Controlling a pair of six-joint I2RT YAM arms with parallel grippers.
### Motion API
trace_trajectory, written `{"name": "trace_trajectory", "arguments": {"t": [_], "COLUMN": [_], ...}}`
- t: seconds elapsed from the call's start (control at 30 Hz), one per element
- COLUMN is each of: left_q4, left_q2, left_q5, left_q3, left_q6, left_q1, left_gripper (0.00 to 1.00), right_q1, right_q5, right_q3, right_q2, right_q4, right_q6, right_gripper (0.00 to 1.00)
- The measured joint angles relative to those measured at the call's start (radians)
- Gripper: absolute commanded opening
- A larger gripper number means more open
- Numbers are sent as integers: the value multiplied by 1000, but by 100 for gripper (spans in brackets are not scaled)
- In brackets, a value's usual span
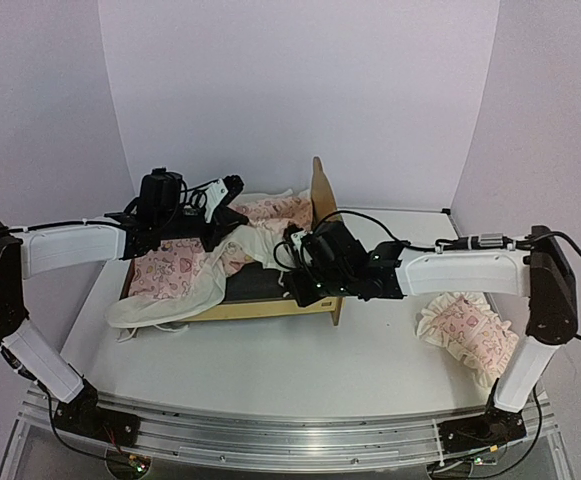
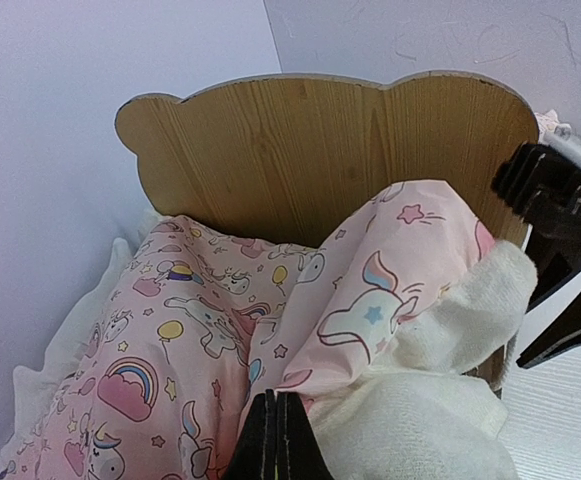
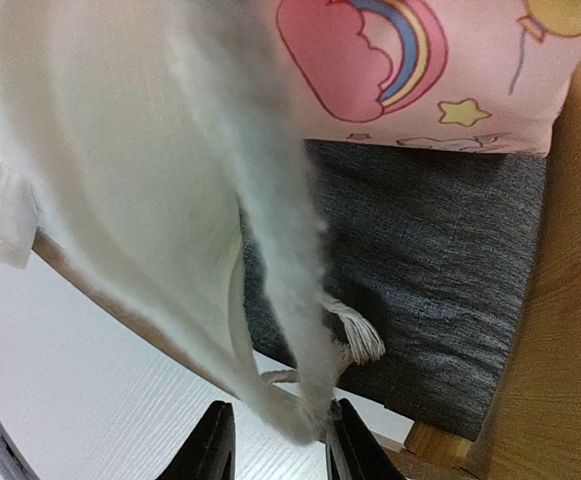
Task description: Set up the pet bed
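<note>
Left wrist – shows left gripper point(image 2: 275, 425) pinching the quilt point(image 2: 170, 340), pet bed point(image 2: 320, 150) headboard just beyond its jaws – right wrist shows right gripper point(image 3: 275, 428) spread around the quilt's cream hem, bed's grey base behind.

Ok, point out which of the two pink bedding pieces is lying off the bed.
The ruffled pink pillow, lying on the table at the right, apart from the pet bed. The unicorn-print quilt is draped over that bed instead.

The quilt point(image 3: 150, 180) droops white side out, its corner hanging between the parted jaws of the right gripper point(image 3: 282, 452); behind it shows the grey base of the pet bed point(image 3: 440, 260); pale worktop point(image 3: 70, 400) below.
</note>
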State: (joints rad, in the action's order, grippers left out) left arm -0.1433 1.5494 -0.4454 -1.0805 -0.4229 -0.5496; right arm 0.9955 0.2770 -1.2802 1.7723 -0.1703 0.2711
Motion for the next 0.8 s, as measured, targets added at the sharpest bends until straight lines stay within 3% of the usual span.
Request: {"name": "trace_trajectory", "arguments": {"t": [0.23,0.43,0.8], "left_q4": [-15,-22,-33], "left_q2": [-5,-12,-15], "left_q5": [0,0,0], "left_q3": [0,1,18], "left_q6": [0,0,-7], "left_q1": [0,0,0], "left_gripper": [0,0,0], "right_q1": [0,-2,32], "right_q5": [41,1,-420], "right_q3": [-16,-22,-77], "right_q2": [58,53,-27], "right_q4": [1,1,-2], "right_q6": [37,47,49], "right_gripper": [0,0,0]}}
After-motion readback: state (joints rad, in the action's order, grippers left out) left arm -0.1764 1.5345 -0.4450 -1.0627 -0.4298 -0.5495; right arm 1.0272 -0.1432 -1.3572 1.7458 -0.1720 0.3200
